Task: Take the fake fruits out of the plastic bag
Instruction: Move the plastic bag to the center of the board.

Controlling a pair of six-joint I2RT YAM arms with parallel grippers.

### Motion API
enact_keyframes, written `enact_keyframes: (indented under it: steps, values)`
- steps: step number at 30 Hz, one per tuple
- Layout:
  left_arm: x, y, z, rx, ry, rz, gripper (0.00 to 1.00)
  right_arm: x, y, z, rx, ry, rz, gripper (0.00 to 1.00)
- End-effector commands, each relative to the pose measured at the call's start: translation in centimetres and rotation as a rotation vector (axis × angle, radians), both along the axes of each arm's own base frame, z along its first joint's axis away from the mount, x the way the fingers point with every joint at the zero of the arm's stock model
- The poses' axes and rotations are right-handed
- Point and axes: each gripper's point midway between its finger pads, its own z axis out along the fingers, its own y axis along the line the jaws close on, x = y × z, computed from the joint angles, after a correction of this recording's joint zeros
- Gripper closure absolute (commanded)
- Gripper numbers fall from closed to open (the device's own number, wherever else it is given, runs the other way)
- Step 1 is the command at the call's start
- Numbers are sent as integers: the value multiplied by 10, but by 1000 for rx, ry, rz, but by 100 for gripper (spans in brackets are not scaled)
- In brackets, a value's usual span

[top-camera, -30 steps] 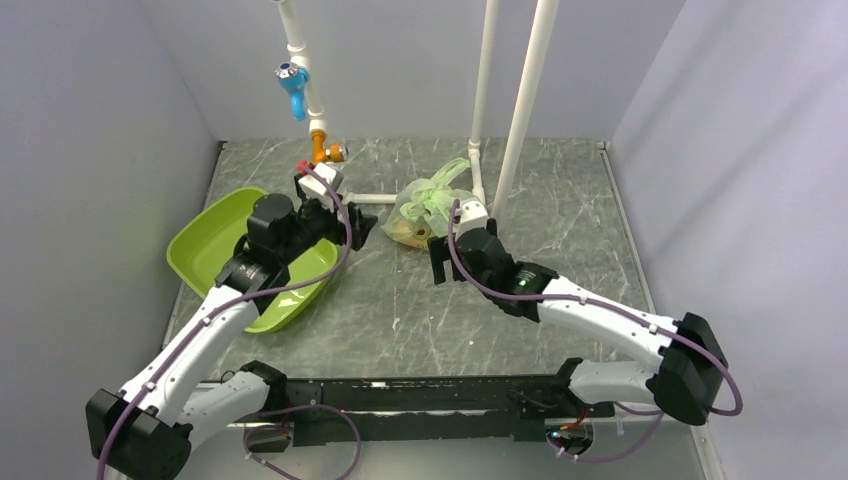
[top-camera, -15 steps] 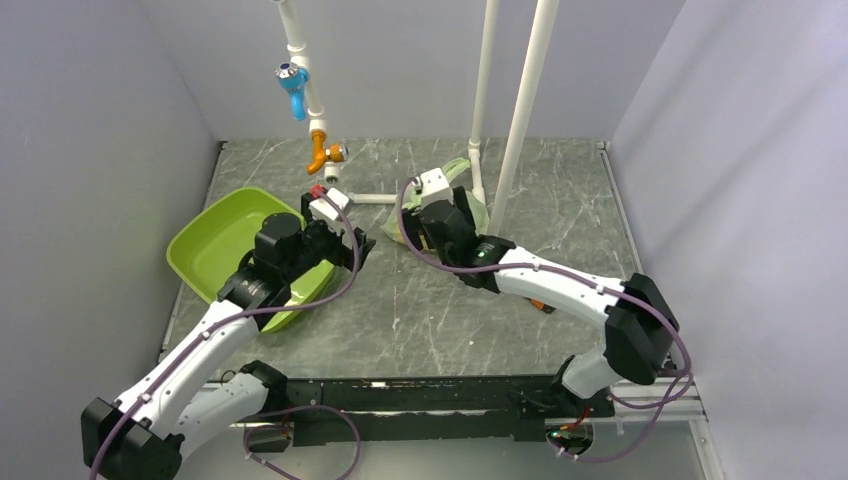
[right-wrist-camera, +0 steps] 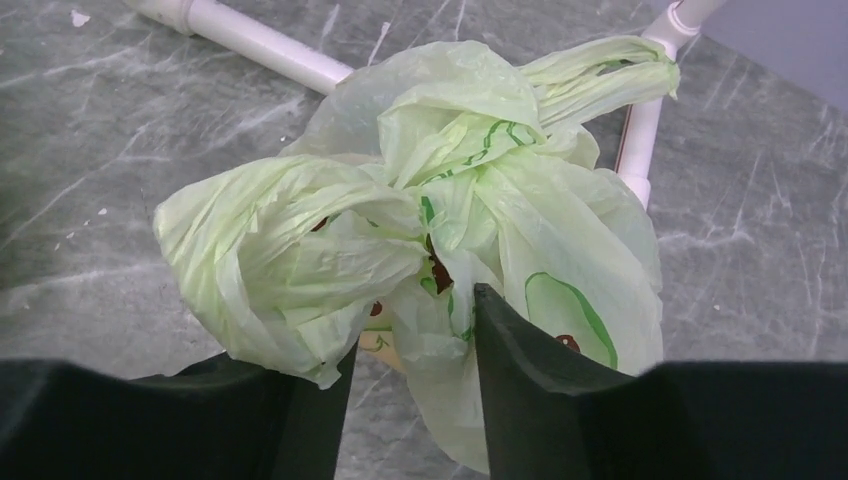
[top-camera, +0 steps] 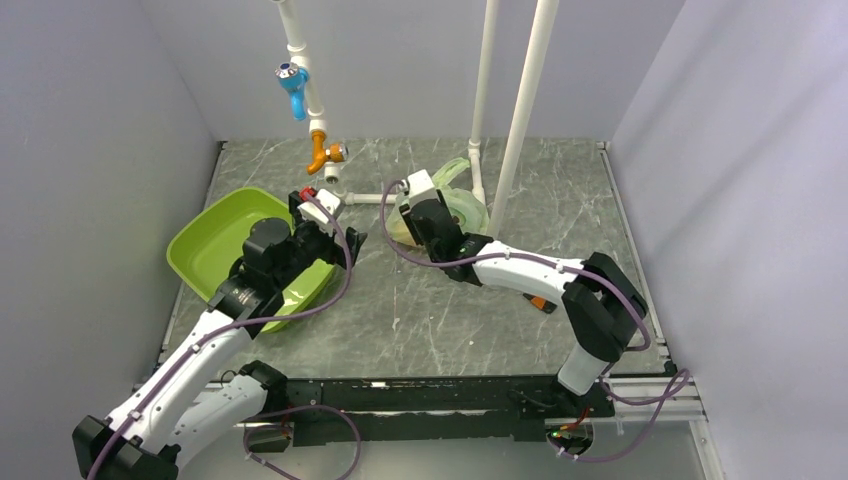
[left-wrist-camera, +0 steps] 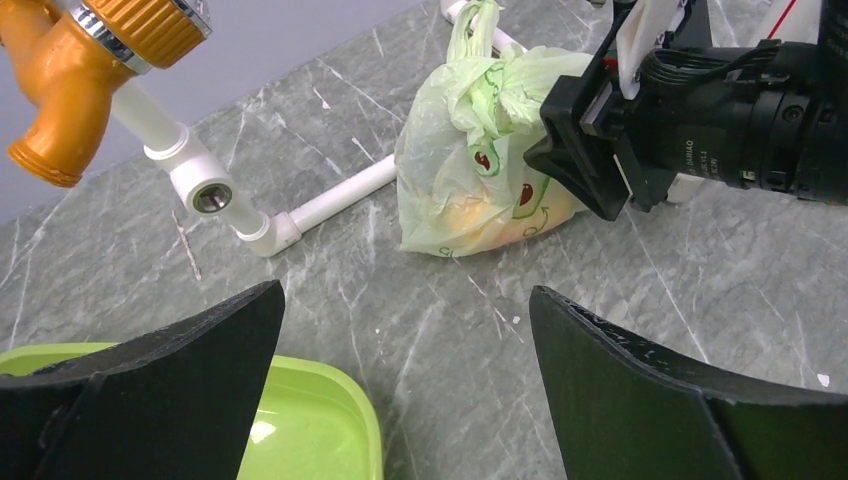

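The plastic bag [top-camera: 462, 204], pale green, crinkly and knotted at the top, sits at the back middle of the table against the white pipes. The fake fruits are hidden inside it; only an orange-yellow shape [left-wrist-camera: 468, 216] shows through the film. My right gripper [right-wrist-camera: 415, 320] hangs over the bag [right-wrist-camera: 440, 190], its jaws half closed. A fold of plastic lies between them, against the right finger [right-wrist-camera: 520, 350], and a gap still shows. My left gripper [left-wrist-camera: 405, 293] is wide open and holds nothing, short of the bag [left-wrist-camera: 460, 130], above the tray's corner.
A rigid lime-green tray [top-camera: 205, 245] lies at the left under my left arm. White pipe uprights [top-camera: 520, 110] and a floor pipe [top-camera: 370, 198] stand right behind the bag. An orange tap [top-camera: 322, 152] and a blue valve [top-camera: 293, 80] hang above. A small orange-black block [top-camera: 541, 304] lies under the right arm.
My right arm has reached forward and left to the bag, and its jaws have narrowed around a fold of plastic. The left arm has shifted slightly and stayed open.
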Motion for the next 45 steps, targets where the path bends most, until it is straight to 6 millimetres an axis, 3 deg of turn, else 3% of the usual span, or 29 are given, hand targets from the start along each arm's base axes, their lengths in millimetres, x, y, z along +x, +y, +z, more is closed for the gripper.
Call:
enact_keyframes:
  steps: [1,4,8,11,18,28,32,36,45]
  values:
    - [4,-4,11,-4,-29,-13,1,2,11,14,57,-89,73,58]
    - [4,-8,6,0,-11,-29,1,-2,6,11,68,-92,67,77]
    - [3,-11,4,4,-4,-41,1,-15,14,5,90,-60,149,100]
    - [3,-12,3,-1,3,-42,1,-36,22,4,117,-18,221,100]
    - [-2,-27,-1,-11,41,-125,1,-107,25,9,327,87,412,100]
    - [-6,-42,-8,5,89,-188,1,-198,24,-28,398,285,656,100]
    - [-9,-51,-17,31,119,-232,1,-217,20,-40,450,354,671,100]
    - [-15,-70,-39,93,211,-309,5,-230,18,-48,488,402,670,100]
    - [-45,-112,-91,237,391,-513,7,-231,8,-45,530,386,616,97]
